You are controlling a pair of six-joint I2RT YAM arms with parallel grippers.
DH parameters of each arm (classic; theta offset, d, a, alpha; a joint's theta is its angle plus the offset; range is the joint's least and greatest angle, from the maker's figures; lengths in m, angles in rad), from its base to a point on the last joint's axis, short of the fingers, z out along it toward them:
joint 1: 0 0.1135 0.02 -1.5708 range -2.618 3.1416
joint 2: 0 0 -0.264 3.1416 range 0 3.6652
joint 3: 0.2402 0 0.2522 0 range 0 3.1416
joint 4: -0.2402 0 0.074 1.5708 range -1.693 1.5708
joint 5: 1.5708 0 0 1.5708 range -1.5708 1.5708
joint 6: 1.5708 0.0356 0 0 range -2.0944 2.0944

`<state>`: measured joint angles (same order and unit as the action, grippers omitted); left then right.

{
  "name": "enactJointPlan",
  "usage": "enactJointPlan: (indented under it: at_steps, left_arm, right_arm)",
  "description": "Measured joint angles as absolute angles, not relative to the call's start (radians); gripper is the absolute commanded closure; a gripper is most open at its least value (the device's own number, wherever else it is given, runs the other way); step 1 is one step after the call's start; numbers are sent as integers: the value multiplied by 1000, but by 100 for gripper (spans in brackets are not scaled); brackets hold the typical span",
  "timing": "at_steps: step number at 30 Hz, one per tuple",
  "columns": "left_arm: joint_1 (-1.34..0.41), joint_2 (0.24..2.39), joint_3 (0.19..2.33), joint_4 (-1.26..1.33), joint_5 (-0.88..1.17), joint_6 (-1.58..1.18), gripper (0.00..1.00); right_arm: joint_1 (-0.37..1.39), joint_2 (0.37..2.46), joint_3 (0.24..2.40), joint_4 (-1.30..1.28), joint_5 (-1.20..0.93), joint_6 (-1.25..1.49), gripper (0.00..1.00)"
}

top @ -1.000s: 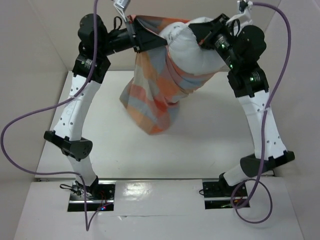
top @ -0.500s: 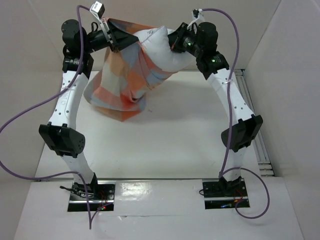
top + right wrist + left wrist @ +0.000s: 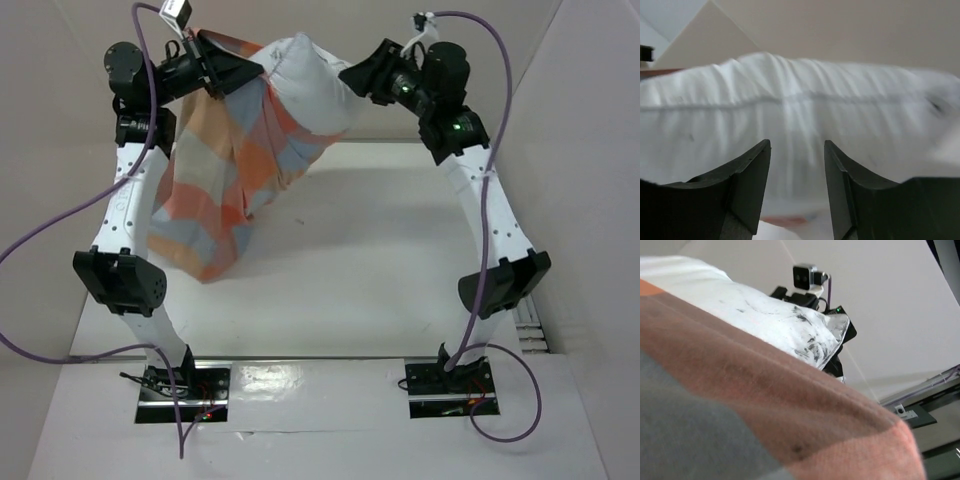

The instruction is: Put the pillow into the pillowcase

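Pillow (image 3: 305, 85): held up in the air above the far edge of the table, at 12 o'clock in the top view. Its white upper end sticks out of the sack's mouth, and its lower part appears to be wrapped in the checked cloth.
Pillowcase (image 3: 200, 200): hangs from its mouth beside the pillow and trails down toward 7 o'clock. The long lower stretch looks limp and unfilled.
Left gripper (image 3: 222, 72): at 9 o'clock of the pillow, clamped tight on the rim of the pillowcase and carrying the whole bundle. In its own wrist view cloth covers the lower left of the picture and the fingers are hidden.
Right gripper (image 3: 358, 78): at 3 o'clock of the pillow, just beside its bare end. The jaws stand partly apart with nothing between them, and in the wrist view the white fabric lies beyond the fingers (image 3: 747, 170).
Done: the pillow is started into the mouth, roughly halfway by my judgement.
Left to do: work the pillow down to the sack's bottom and cover the exposed end.
Table (image 3: 400, 250): white surface below, with nothing of the bundle resting on it as far as I can tell.
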<state>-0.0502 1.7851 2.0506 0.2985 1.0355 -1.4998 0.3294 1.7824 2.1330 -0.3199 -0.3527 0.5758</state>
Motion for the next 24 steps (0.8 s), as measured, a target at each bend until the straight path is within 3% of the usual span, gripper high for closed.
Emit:
enactJointPlan:
  at_steps: [3, 8, 15, 24]
  left_arm:
    - [-20, 1768, 2051, 316, 1016, -1500, 100]
    - [0, 1722, 2051, 325, 997, -1500, 100]
    - [-1, 1703, 2049, 327, 984, -1498, 100]
    - [-6, 1692, 2038, 321, 982, -1495, 100]
  right_arm:
    - [264, 1700, 2056, -351, -332, 564, 25]
    - [130, 1608, 1934, -372, -292, 592, 13]
    - [25, 1599, 1654, -246, -440, 741, 6]
    - [212, 1824, 1715, 13, -698, 883, 3]
